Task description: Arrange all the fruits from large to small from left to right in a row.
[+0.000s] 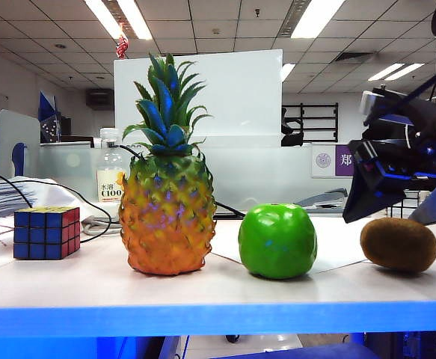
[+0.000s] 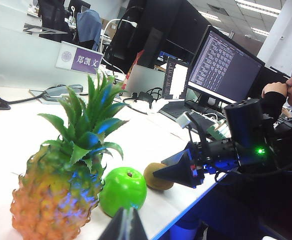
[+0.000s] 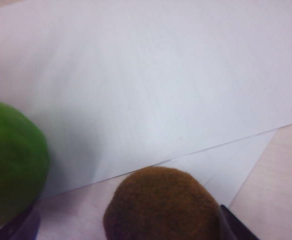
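On the table stand in a row the pineapple, the apple and the kiwi — left to right. The right gripper hangs just above the kiwi, fingers spread apart; the left gripper sits back near the pineapple, fingers pressed together.

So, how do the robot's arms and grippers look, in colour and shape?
The right gripper is black with blue edges and pointed, wedge-shaped fingers; its arm is black, with a green light and thin cables. Of the left gripper, only dark pointed tips show.
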